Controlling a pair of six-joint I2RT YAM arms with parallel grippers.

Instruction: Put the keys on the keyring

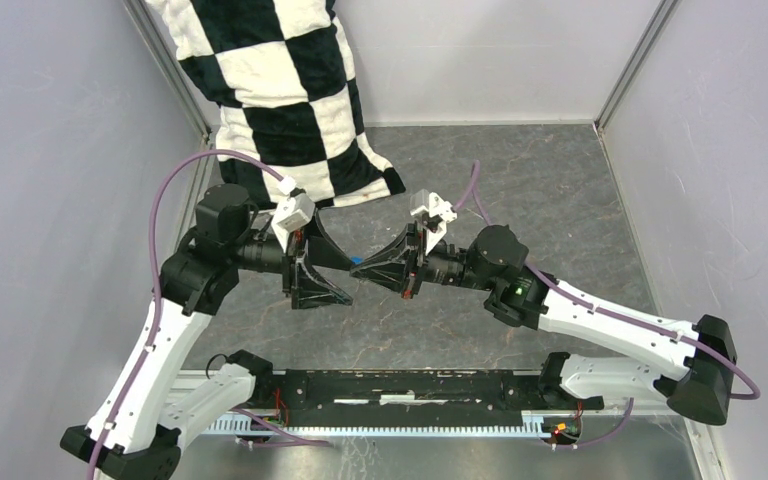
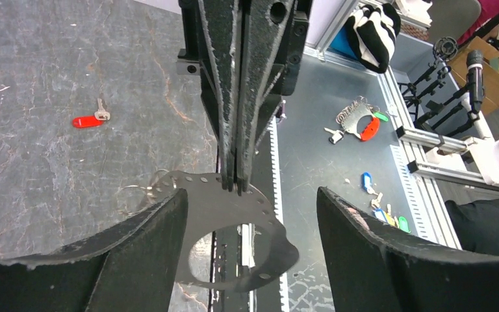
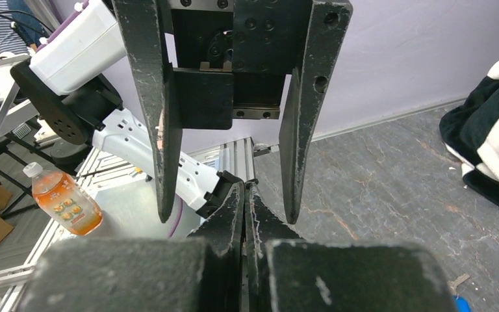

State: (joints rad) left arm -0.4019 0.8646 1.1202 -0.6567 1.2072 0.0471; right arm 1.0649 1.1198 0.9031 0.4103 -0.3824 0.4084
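Observation:
My right gripper (image 1: 362,270) is shut on the keyring (image 2: 203,201), a flat grey metal hoop with small holes, pinching its top edge and holding it above the table. In the left wrist view the right gripper (image 2: 235,185) comes down from the top. My left gripper (image 2: 252,192) is open wide and empty, one finger on each side of the hoop; it faces the right gripper (image 1: 350,282). The red key (image 2: 88,121) lies on the table, apart from both grippers. A blue bit, likely the blue key (image 3: 458,302), shows on the table; it also shows under the grippers (image 1: 357,260).
A black-and-white checkered cushion (image 1: 280,90) lies at the back left. Thin wire rings (image 2: 133,194) hang by the hoop's left end. Beyond the table edge lie other key bunches (image 2: 357,123) and an orange bottle (image 3: 62,201). Grey walls enclose the table.

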